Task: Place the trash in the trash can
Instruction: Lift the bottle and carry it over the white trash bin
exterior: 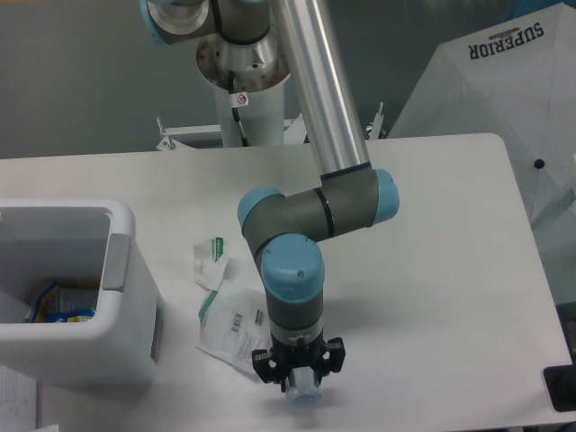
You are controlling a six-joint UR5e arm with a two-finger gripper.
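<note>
The crushed clear bottle (303, 401) hangs near the table's front edge, mostly covered by my gripper (301, 389), which points down at a slight tilt over it. The jaws look spread, holding the bottle between them. Left of the gripper, the flat white pouch (232, 326) with a barcode label lies on the table. The small white-and-green wrapper (211, 255) is just behind the pouch. At the left stands the boxy white trash can (119, 236), open at the top, with a grey panel on its right side.
A blue-and-yellow item (58, 303) lies inside the bin. A white canopy (504, 90) marked SUPERIOR stands beyond the table's right edge. A black object (562, 389) sits at the front right corner, and papers (18, 396) lie at the front left.
</note>
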